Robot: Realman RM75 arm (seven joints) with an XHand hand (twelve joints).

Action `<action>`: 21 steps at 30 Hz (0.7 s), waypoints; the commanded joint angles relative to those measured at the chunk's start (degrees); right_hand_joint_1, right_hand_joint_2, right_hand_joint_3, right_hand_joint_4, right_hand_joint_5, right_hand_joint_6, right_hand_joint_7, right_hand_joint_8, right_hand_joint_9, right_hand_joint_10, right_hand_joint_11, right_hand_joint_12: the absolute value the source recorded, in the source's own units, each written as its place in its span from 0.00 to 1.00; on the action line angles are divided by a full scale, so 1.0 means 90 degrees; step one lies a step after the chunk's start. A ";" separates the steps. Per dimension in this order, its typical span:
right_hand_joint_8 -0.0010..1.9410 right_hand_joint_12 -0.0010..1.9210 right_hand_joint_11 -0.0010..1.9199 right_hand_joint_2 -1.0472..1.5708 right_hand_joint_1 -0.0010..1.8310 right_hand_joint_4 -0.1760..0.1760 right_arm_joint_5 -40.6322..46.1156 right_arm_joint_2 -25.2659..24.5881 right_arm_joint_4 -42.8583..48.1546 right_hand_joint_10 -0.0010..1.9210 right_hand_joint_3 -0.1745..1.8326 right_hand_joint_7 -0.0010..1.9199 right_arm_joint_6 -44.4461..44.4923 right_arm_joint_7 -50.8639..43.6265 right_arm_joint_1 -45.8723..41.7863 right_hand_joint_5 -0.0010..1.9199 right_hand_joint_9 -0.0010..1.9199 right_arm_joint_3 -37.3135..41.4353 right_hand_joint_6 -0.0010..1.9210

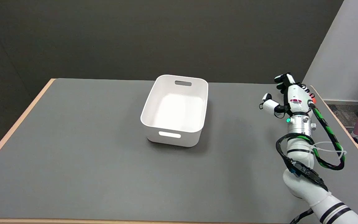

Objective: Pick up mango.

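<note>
Mango (313, 100) showed only as an orange sliver behind the right hand (292, 98), whose fingers hid whether they held it, beside the white bin (154, 102).

Lab-like test room: bare grey table (89, 155) with wood edging, plain dark wall (135, 37), white partition (346, 46).
</note>
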 commanded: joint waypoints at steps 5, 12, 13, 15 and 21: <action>0.37 0.82 0.07 0.70 0.49 0.65 -0.0018 0.0037 -0.0452 0.52 0.53 0.27 0.0344 0.0244 -0.0224 0.15 0.23 -0.0156 0.54; 0.37 0.82 0.07 0.70 0.49 0.65 0.0088 0.0109 -0.0540 0.52 0.53 0.27 -0.0013 0.0191 -0.0177 0.15 0.23 -0.0100 0.54; 0.37 0.82 0.07 0.70 0.49 0.65 0.0089 0.0146 -0.0486 0.52 0.53 0.27 -0.0014 0.0191 -0.0129 0.15 0.23 -0.0100 0.54; 0.37 0.82 0.07 0.70 0.49 0.65 0.0105 0.0182 -0.0377 0.51 0.53 0.27 -0.0105 0.0191 -0.0014 0.14 0.23 -0.0035 0.54; 0.28 0.78 0.02 0.69 0.48 0.57 0.0295 0.0354 0.0036 0.47 0.56 0.19 -0.0623 0.0173 0.0480 0.11 0.18 0.0222 0.39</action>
